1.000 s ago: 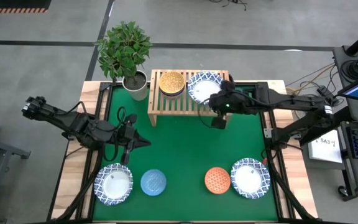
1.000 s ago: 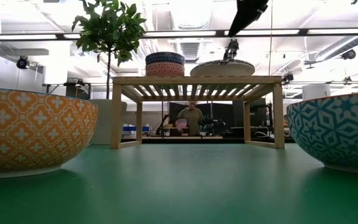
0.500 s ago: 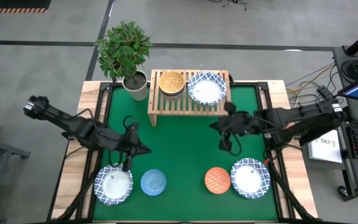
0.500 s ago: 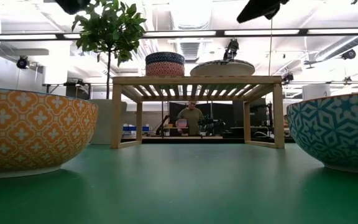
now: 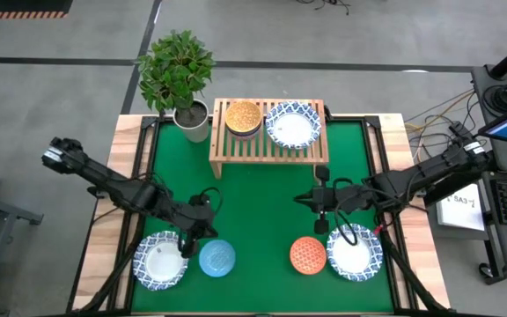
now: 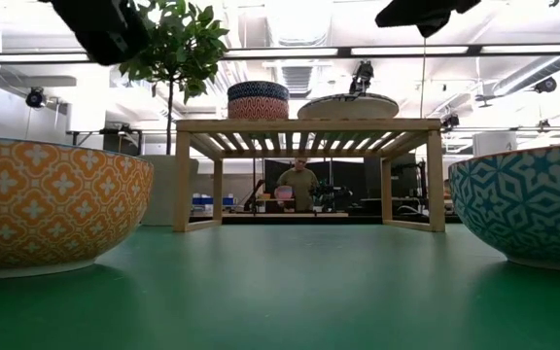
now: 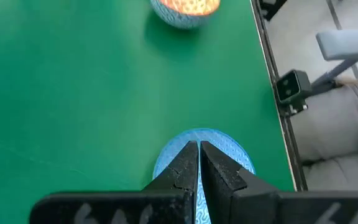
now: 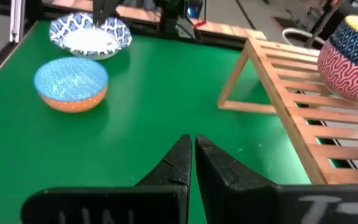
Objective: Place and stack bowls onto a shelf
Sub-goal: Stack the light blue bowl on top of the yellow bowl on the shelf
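Observation:
The shelf [image 5: 267, 145] stands at the far middle of the green mat. On it are two stacked small bowls [image 5: 243, 117] and a wide white bowl [image 5: 293, 125]. Near the front edge lie a wide bowl [image 5: 161, 261], a light blue bowl [image 5: 217, 257], an orange bowl [image 5: 307, 254] and another wide bowl [image 5: 354, 252]. My left gripper [image 7: 197, 146] is shut and hangs above the light blue bowl [image 7: 229, 155], close to its far-left rim. My right gripper [image 8: 193, 140] is shut over bare mat, beyond the orange bowl, and points toward the table's left.
A potted plant [image 5: 179, 75] stands at the shelf's far left corner. The mat between the shelf and the front row of bowls [image 5: 253, 198] lies bare. Wooden borders run along both sides of the table. A person sits in the room behind the shelf [image 6: 299, 185].
My right gripper has left the shelf's wide bowl and swung toward the near edge, sinking and levelling out, still shut. My left gripper has gone down and toward the near edge to the light blue bowl, rolling a little, and has stayed shut. No bowl has moved.

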Robot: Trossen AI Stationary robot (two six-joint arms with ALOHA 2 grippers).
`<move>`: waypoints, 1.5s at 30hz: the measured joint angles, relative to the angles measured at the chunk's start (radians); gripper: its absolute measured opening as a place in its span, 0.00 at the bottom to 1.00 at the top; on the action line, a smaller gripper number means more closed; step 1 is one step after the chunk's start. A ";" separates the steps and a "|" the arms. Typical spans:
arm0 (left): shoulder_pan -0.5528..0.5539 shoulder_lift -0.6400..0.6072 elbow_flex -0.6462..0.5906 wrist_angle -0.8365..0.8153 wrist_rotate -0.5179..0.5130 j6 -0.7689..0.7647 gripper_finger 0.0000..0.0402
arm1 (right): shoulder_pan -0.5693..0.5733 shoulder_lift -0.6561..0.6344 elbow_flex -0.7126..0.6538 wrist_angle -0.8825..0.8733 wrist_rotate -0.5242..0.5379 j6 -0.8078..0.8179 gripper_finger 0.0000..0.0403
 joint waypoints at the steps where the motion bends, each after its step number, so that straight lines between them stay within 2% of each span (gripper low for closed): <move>1: 0.000 0.008 0.000 0.000 0.001 -0.001 0.00 | 0.000 -0.008 -0.019 0.025 -0.001 -0.008 0.03; 9: -0.002 0.054 0.000 -0.027 0.057 -0.021 0.02 | -0.001 -0.051 -0.122 0.196 -0.008 -0.041 0.03; 19: -0.006 0.143 0.000 -0.066 0.058 -0.031 0.22 | -0.001 -0.053 -0.149 0.237 -0.008 -0.035 0.03; 23: -0.006 0.198 0.000 -0.078 0.051 -0.032 0.26 | -0.001 -0.053 -0.149 0.238 -0.008 -0.035 0.03; 31: -0.006 0.271 0.000 -0.077 0.050 -0.051 0.25 | -0.001 -0.053 -0.149 0.240 -0.008 -0.026 0.03; 39: -0.006 0.275 -0.009 -0.069 0.023 -0.077 0.22 | -0.001 -0.051 -0.149 0.240 -0.008 -0.009 0.03; 45: -0.006 0.275 -0.089 0.044 0.020 -0.095 0.22 | -0.001 -0.037 -0.150 0.240 -0.008 0.004 0.03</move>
